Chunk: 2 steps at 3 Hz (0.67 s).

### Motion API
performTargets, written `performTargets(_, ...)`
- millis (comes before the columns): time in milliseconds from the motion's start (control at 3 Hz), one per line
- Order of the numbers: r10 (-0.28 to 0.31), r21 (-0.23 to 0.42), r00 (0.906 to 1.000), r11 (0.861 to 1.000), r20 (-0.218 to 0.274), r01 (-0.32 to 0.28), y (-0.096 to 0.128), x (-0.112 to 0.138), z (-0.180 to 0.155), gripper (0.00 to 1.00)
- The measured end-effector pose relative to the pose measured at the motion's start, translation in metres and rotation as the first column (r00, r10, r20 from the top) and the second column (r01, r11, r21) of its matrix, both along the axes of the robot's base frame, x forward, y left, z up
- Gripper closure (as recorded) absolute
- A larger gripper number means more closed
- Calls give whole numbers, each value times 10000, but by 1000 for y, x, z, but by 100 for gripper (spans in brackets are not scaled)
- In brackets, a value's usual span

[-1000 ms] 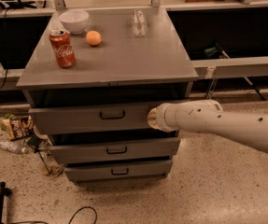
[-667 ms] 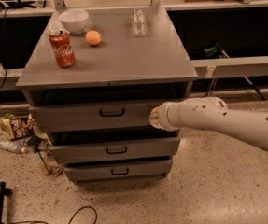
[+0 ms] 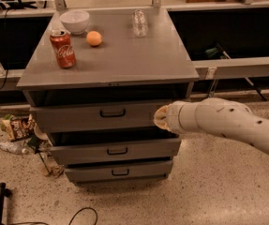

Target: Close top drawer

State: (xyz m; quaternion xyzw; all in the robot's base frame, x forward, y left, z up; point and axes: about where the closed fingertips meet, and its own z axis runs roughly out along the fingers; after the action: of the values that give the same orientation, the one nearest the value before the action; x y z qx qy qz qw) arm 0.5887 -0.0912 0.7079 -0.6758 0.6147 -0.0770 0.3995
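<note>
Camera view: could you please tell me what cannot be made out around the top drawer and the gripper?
- Gripper, at the top drawer's right front: contact hidden by its own wrist.
- Drawer's inside: hidden under the cabinet top.
- Arm: cut off by the right edge.
- Litter on the floor, left: too small to identify.

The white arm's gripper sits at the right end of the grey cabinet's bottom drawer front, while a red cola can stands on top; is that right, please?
Not quite: the camera view shows the gripper at the right end of the front of the wide grey metal top drawer, not the bottom one. The red cola can stands on top.
</note>
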Motion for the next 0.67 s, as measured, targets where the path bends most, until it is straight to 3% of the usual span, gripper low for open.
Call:
performTargets(333,-179,1545,9958,9880,898,39,9,3,51,100)
performTargets(667,-602,3012,9783,9536,1981,-23,3,6,110,100)
